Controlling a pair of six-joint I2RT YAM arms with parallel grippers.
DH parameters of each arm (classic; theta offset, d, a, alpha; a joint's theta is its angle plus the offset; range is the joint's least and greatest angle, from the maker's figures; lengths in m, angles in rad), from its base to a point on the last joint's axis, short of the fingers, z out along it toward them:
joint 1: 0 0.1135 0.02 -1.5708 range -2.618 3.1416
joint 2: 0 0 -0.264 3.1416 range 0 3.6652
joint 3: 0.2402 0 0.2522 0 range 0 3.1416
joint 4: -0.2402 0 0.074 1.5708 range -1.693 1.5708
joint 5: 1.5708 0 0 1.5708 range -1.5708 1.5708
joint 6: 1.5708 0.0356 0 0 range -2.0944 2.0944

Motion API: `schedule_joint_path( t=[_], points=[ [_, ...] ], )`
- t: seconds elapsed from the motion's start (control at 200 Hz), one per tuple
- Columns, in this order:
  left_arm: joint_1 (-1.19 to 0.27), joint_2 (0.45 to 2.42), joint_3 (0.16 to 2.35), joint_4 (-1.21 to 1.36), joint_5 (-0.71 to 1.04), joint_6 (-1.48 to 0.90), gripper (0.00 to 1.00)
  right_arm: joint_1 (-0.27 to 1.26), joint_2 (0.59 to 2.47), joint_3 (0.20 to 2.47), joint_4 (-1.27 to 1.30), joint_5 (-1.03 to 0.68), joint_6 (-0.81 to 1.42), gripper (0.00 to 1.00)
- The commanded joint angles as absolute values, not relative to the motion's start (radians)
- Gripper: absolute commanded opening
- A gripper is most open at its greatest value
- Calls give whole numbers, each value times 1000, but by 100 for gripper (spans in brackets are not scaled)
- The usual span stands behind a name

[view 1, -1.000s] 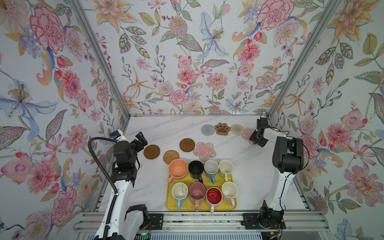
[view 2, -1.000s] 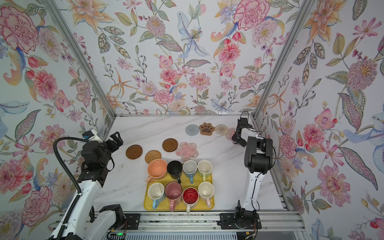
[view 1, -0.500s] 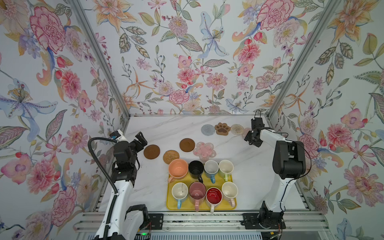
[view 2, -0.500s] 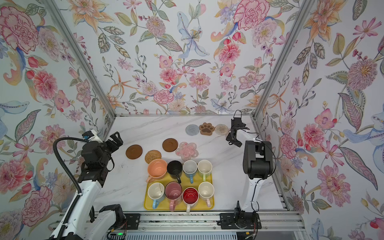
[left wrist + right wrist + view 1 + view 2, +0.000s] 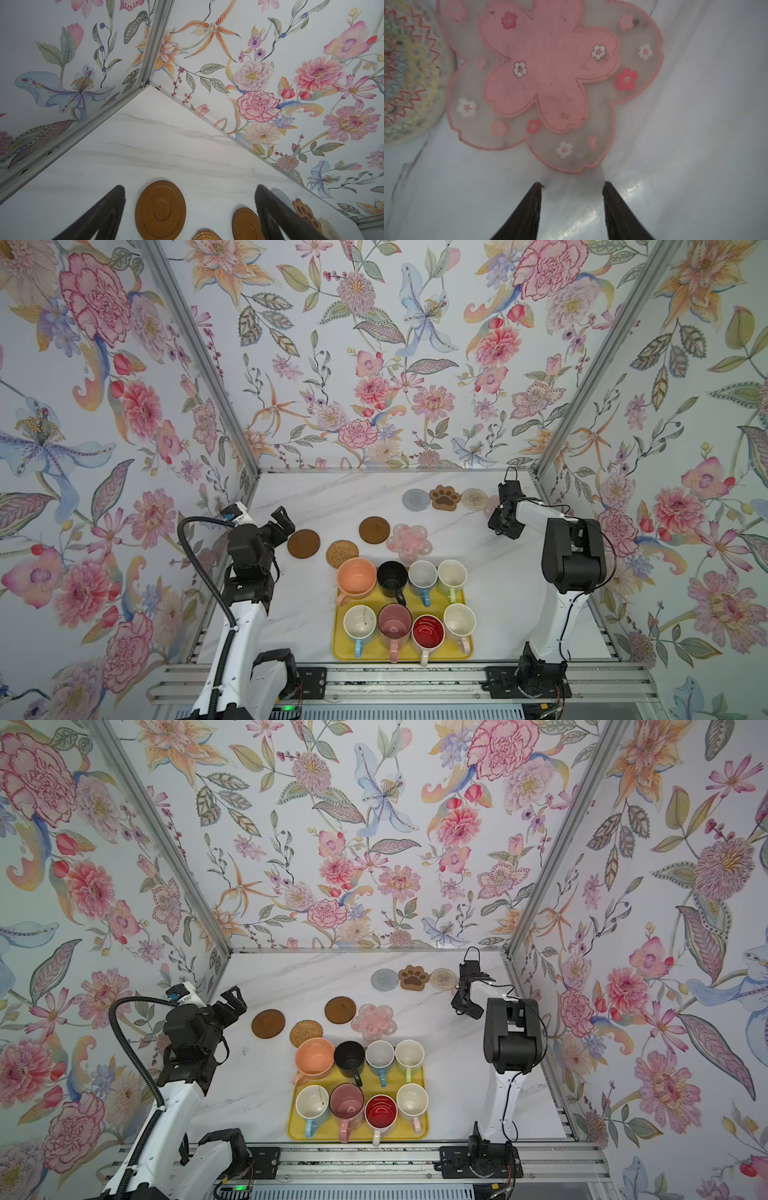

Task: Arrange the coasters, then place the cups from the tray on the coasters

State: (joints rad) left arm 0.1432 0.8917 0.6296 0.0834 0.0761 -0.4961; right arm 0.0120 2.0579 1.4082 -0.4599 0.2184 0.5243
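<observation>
Left gripper (image 5: 190, 187) is spread wide and empty, raised over the table (image 5: 166, 145). A dark brown disc (image 5: 160, 209) shows between its fingers in the left wrist view.

Right gripper (image 5: 572, 184) is low at the back right, jaws parted with nothing between them. Its tips are near the edge of a pink flower coaster (image 5: 550, 79) but apart from it. That coaster lies flat just beside the clear round coaster (image 5: 409, 72).

We count eight cups (image 5: 356, 577), all upright on the yellow tray (image 5: 465, 649) at the front.
</observation>
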Motion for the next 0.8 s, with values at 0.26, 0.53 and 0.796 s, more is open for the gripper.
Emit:
schedule_joint_path(
  t=[0.26, 0.53, 0.796],
  points=[
    [166, 881, 622, 104, 99, -508, 99, -16, 2149, 1503, -542, 229, 533, 38],
    [172, 870, 621, 95, 92, -503, 99, -38, 2235, 1636, -614, 229, 521, 38],
    [176, 867, 623, 94, 91, -503, 99, -64, 2283, 1717, -649, 241, 513, 40]
  ],
)
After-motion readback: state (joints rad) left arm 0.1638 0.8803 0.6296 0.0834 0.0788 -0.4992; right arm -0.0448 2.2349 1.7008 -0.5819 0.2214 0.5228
